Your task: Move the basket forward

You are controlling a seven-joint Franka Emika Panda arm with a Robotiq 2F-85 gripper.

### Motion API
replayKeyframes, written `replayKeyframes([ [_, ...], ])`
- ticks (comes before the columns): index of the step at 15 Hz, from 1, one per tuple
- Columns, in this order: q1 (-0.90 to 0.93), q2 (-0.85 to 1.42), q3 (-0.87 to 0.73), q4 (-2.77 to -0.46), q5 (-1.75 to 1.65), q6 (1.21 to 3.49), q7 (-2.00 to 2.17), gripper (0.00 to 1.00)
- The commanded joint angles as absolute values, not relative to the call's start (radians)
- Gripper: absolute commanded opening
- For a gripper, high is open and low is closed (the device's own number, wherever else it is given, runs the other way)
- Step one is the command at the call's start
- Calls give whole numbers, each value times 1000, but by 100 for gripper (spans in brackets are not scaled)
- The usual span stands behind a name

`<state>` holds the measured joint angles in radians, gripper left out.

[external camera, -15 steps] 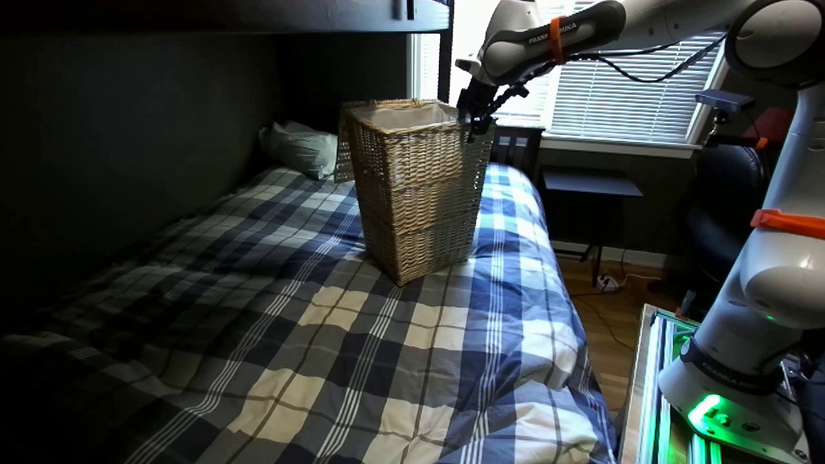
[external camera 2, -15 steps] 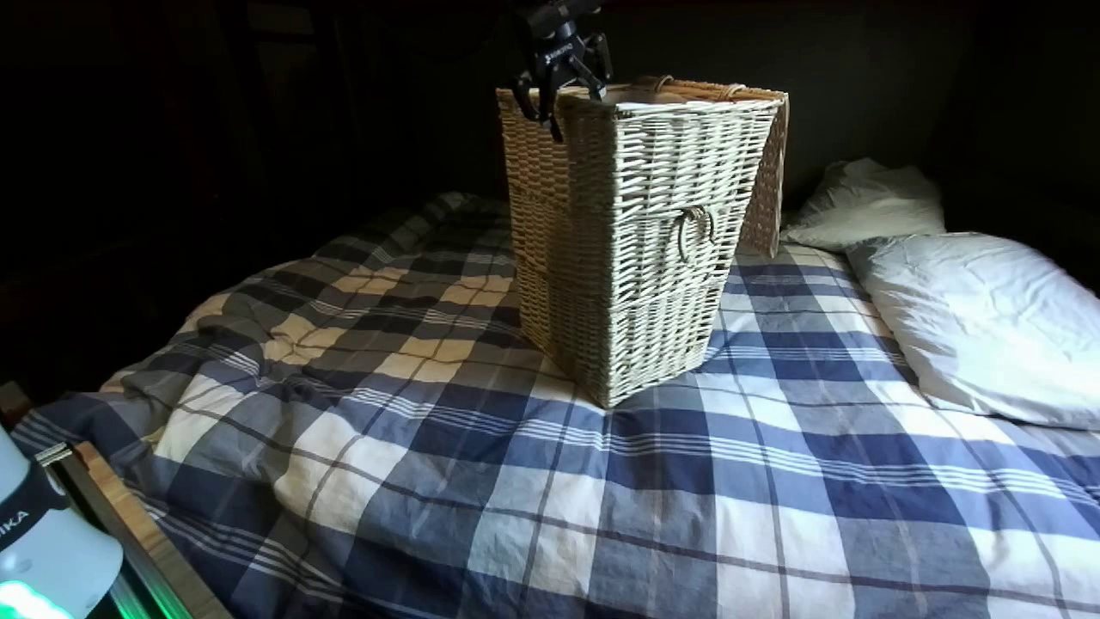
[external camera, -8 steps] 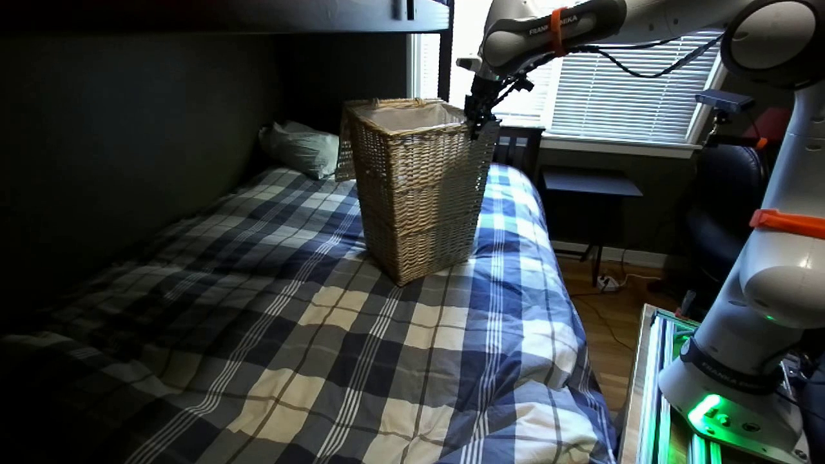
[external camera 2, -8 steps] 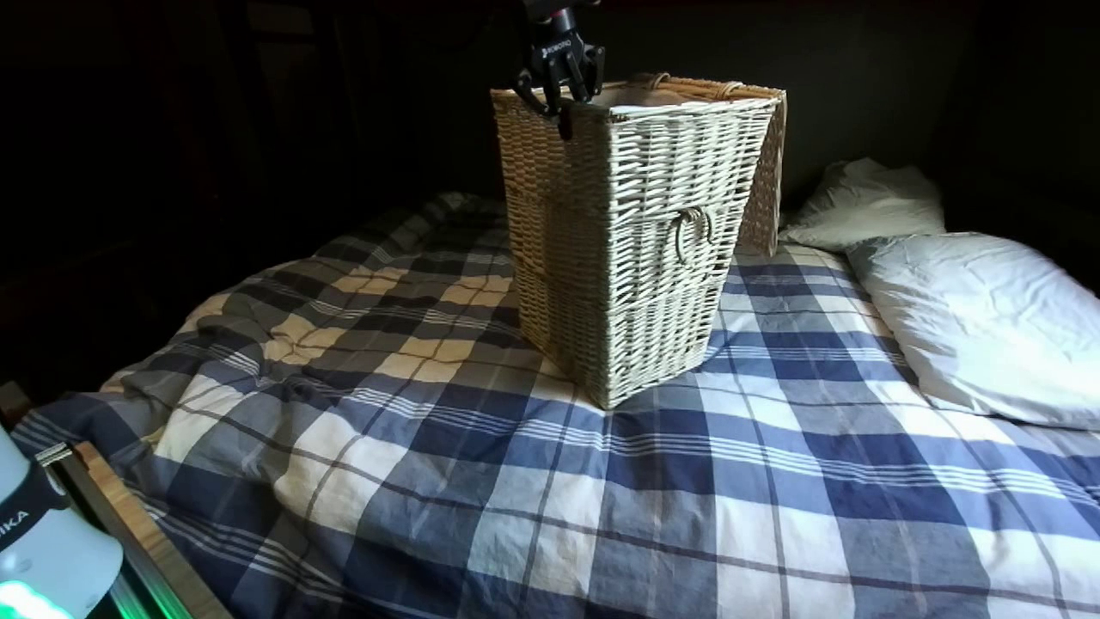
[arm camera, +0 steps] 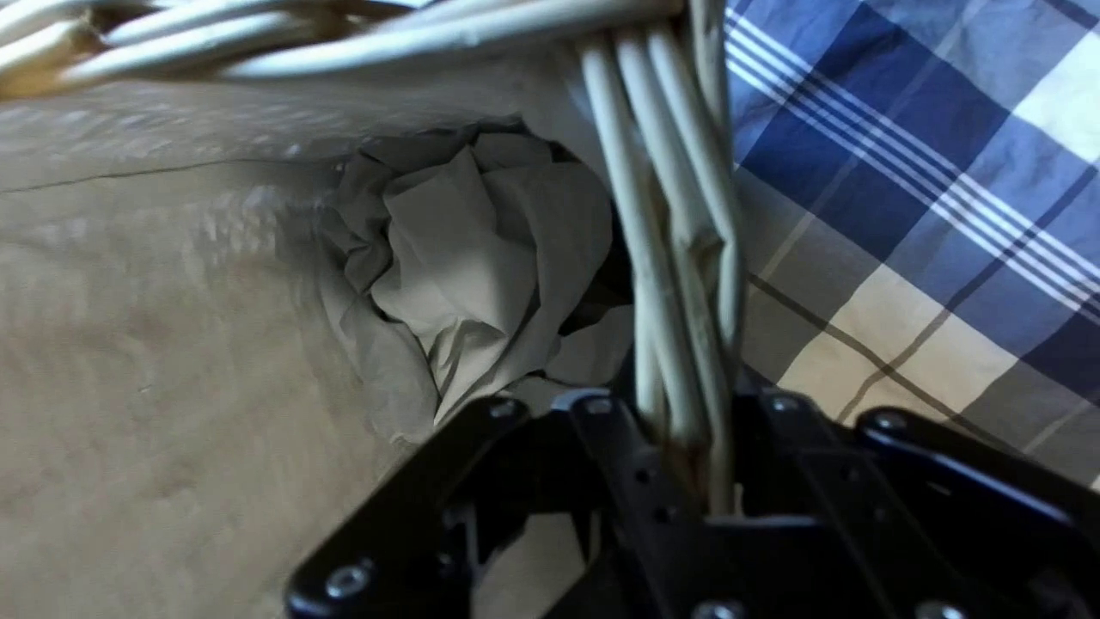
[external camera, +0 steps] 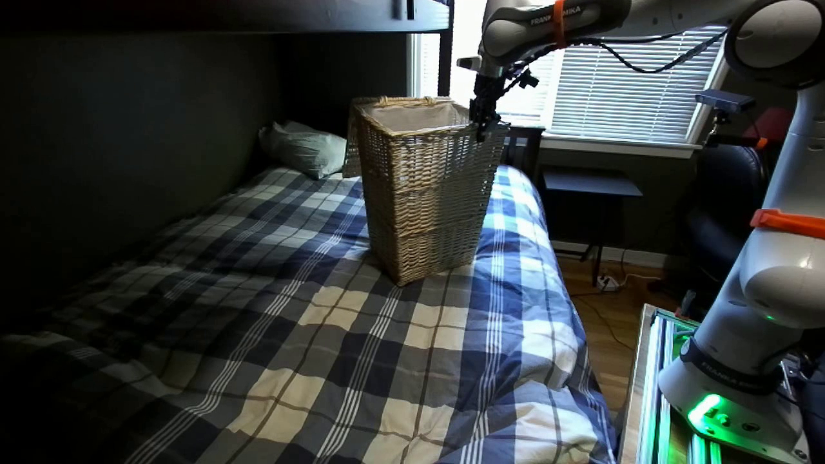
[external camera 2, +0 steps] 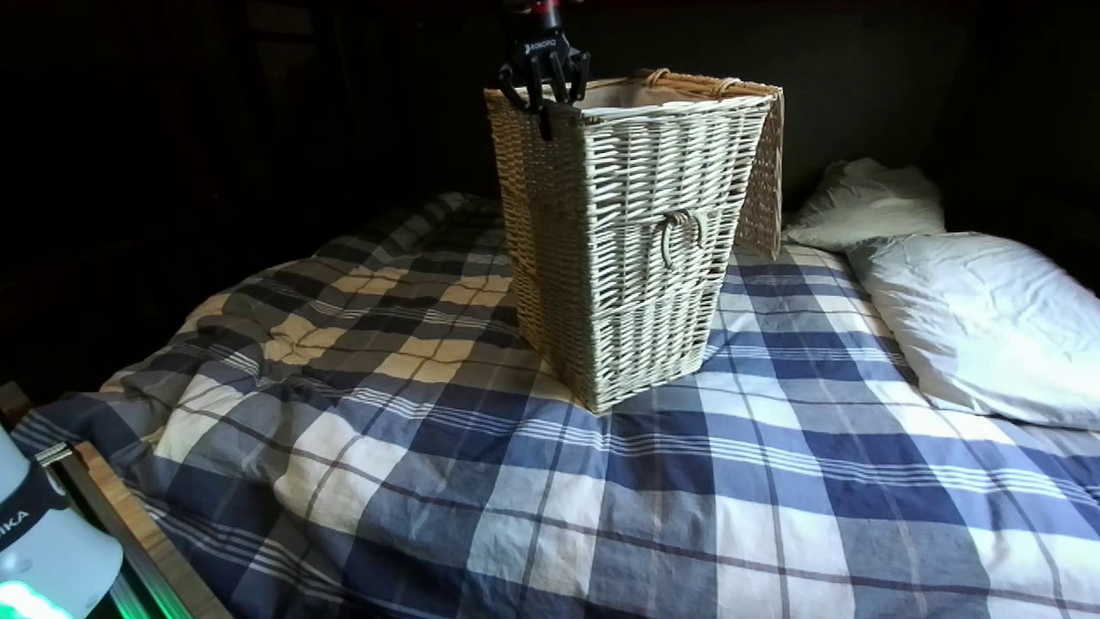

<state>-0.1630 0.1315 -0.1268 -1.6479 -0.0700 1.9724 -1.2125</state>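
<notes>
We see the black claw (arm camera: 687, 413) pinched on the rim (arm camera: 679, 198) of the basket (external camera 2: 653, 189), one finger (arm camera: 614, 447) inside and one outside. The grip is dim and half hidden, so we can't quite tell how tight it is. The claw points down. Above it, the smooth white arm (external camera: 773, 38) is bent high at its round elbow. The basket stands on the checked blanket (external camera 2: 516, 516), tall and four-sided, skinnier at the bottom, made of tan woven sticks. Pale cloth (arm camera: 172, 361) lines it, with crumpled gray stuff (arm camera: 464, 249) deep inside. A woven flap (external camera 2: 763, 189) hangs down one side. Two puffy pillows (external camera 2: 988, 318) lie near.
</notes>
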Motion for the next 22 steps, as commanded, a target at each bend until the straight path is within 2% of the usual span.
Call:
replayKeyframes([
  [1,-165,31,-110,-1671,17,1887,-1228,5],
  [11,-87,-211,-84,-1849,202,1760,-1482,5],
  [22,25,-445,-140,-2018,391,1583,-1652,5],
])
